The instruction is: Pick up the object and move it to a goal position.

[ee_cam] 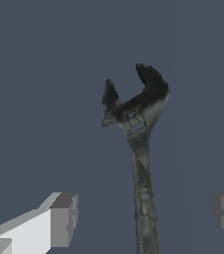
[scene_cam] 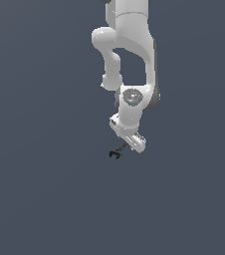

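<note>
Here the white two-fingered gripper point(ee_cam: 143, 216) stands spread wide, its grey square pads point(ee_cam: 64, 221) clear of the dark metal adjustable wrench point(ee_cam: 142, 163) whose stem runs between them. In the exterior view, the wrench's forked head pokes out at eight o'clock of the gripper.

No text, label, brand, number or sign can be read anywhere.

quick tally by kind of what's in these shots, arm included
robot arm: 1
gripper, jaws apart on either side of the handle: 1
dark adjustable wrench: 1
total: 3
</note>
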You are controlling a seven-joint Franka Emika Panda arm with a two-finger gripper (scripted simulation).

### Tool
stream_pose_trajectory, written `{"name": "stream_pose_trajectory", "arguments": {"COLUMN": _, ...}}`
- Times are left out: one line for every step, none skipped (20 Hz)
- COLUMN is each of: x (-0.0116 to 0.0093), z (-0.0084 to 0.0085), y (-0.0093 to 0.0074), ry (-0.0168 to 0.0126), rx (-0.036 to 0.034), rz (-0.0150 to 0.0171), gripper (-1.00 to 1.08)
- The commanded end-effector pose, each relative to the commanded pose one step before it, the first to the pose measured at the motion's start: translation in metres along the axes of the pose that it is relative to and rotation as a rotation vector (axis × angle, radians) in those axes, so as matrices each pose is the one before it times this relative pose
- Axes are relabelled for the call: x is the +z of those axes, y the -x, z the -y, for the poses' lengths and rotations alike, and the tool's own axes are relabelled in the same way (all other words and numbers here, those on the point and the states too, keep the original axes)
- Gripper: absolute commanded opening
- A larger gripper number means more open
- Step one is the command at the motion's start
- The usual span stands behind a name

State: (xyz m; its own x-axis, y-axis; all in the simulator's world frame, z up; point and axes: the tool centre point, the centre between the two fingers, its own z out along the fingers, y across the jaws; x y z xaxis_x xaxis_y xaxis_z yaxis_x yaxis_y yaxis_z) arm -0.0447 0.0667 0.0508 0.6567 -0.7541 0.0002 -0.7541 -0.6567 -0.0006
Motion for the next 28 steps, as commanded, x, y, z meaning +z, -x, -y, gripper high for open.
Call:
{"name": "stream_pose_trajectory", "arguments": {"x": 0.00894, "z": -0.00054, "y": 0.00048, "ry": 0.00087, "rx": 0.00065, "rz": 0.00050, "gripper": 1.00}}
{"name": "stream_pose_trajectory", "arguments": {"x": 0.00483, "z": -0.00022, "y": 0.00002, "ry": -0.00004, "rx": 0.00069, "rz": -0.00001, "gripper": 1.00}}
{"name": "stream_pose_trajectory", "arguments": {"x": 0.00542, "z": -0.00021, "y": 0.00005, "ry": -0.00004, "rx": 0.00069, "rz": -0.00002, "gripper": 1.00}}
{"name": "stream_pose_trajectory", "arguments": {"x": 0.00534, "z": -0.00019, "y": 0.00003, "ry": -0.00004, "rx": 0.00069, "rz": -0.00002, "gripper": 1.00}}
{"name": "stream_pose_trajectory", "arguments": {"x": 0.00466, "z": 0.00007, "y": 0.00027, "ry": 0.00000, "rx": 0.00000, "rz": 0.00000, "gripper": 1.00}}
{"name": "stream_pose_trajectory", "arguments": {"x": 0.00392, "z": -0.00011, "y": -0.00014, "ry": -0.00006, "rx": 0.00069, "rz": -0.00004, "gripper": 1.00}}
{"name": "stream_pose_trajectory", "arguments": {"x": 0.00327, "z": 0.00016, "y": 0.00009, "ry": 0.00000, "rx": 0.00000, "rz": 0.00000, "gripper": 1.00}}
{"name": "stream_pose_trajectory", "arguments": {"x": 0.00261, "z": 0.00019, "y": 0.00002, "ry": 0.00000, "rx": 0.00000, "rz": 0.00000, "gripper": 1.00}}
{"name": "stream_pose_trajectory", "arguments": {"x": 0.00188, "z": -0.00001, "y": -0.00036, "ry": -0.00013, "rx": 0.00067, "rz": -0.00008, "gripper": 1.00}}
{"name": "stream_pose_trajectory", "arguments": {"x": 0.00136, "z": 0.00019, "y": -0.00007, "ry": 0.00000, "rx": 0.00000, "rz": 0.00000, "gripper": 1.00}}
{"name": "stream_pose_trajectory", "arguments": {"x": 0.00079, "z": 0.00014, "y": -0.00007, "ry": 0.00000, "rx": 0.00000, "rz": 0.00000, "gripper": 1.00}}
{"name": "stream_pose_trajectory", "arguments": {"x": 0.00026, "z": 0.00005, "y": -0.00003, "ry": 0.00000, "rx": 0.00000, "rz": 0.00000, "gripper": 1.00}}
{"name": "stream_pose_trajectory", "arguments": {"x": 0.00000, "z": 0.00000, "y": 0.00000, "ry": 0.00000, "rx": 0.00000, "rz": 0.00000, "gripper": -1.00}}
{"name": "stream_pose_trajectory", "arguments": {"x": 0.00000, "z": 0.00000, "y": 0.00000, "ry": 0.00000, "rx": 0.00000, "rz": 0.00000, "gripper": -1.00}}
{"name": "stream_pose_trajectory", "arguments": {"x": 0.00000, "z": 0.00000, "y": 0.00000, "ry": 0.00000, "rx": 0.00000, "rz": 0.00000, "gripper": -1.00}}
{"name": "stream_pose_trajectory", "arguments": {"x": 0.00000, "z": 0.00000, "y": 0.00000, "ry": 0.00000, "rx": 0.00000, "rz": 0.00000, "gripper": -1.00}}
{"name": "stream_pose_trajectory", "arguments": {"x": 0.00000, "z": 0.00000, "y": 0.00000, "ry": 0.00000, "rx": 0.00000, "rz": 0.00000, "gripper": -1.00}}
{"name": "stream_pose_trajectory", "arguments": {"x": 0.00000, "z": 0.00000, "y": 0.00000, "ry": 0.00000, "rx": 0.00000, "rz": 0.00000, "gripper": -1.00}}
{"name": "stream_pose_trajectory", "arguments": {"x": 0.00000, "z": 0.00000, "y": 0.00000, "ry": 0.00000, "rx": 0.00000, "rz": 0.00000, "gripper": -1.00}}
{"name": "stream_pose_trajectory", "arguments": {"x": 0.00000, "z": 0.00000, "y": 0.00000, "ry": 0.00000, "rx": 0.00000, "rz": 0.00000, "gripper": -1.00}}
{"name": "stream_pose_trajectory", "arguments": {"x": 0.00000, "z": 0.00000, "y": 0.00000, "ry": 0.00000, "rx": 0.00000, "rz": 0.00000, "gripper": -1.00}}
{"name": "stream_pose_trajectory", "arguments": {"x": 0.00000, "z": 0.00000, "y": 0.00000, "ry": 0.00000, "rx": 0.00000, "rz": 0.00000, "gripper": -1.00}}
{"name": "stream_pose_trajectory", "arguments": {"x": -0.00198, "z": -0.00180, "y": -0.00256, "ry": 0.00007, "rx": 0.00437, "rz": -0.00136, "gripper": -1.00}}
{"name": "stream_pose_trajectory", "arguments": {"x": -0.00010, "z": 0.00021, "y": 0.00030, "ry": 0.00000, "rx": 0.00000, "rz": 0.00000, "gripper": -1.00}}
{"name": "stream_pose_trajectory", "arguments": {"x": -0.00029, "z": 0.00063, "y": 0.00091, "ry": 0.00000, "rx": 0.00000, "rz": 0.00000, "gripper": -1.00}}
{"name": "stream_pose_trajectory", "arguments": {"x": -0.00049, "z": 0.00104, "y": 0.00152, "ry": 0.00000, "rx": 0.00000, "rz": 0.00000, "gripper": -1.00}}
{"name": "stream_pose_trajectory", "arguments": {"x": -0.00068, "z": 0.00146, "y": 0.00212, "ry": 0.00000, "rx": 0.00000, "rz": 0.00000, "gripper": -1.00}}
{"name": "stream_pose_trajectory", "arguments": {"x": -0.00088, "z": 0.00188, "y": 0.00272, "ry": 0.00000, "rx": 0.00000, "rz": 0.00000, "gripper": -1.00}}
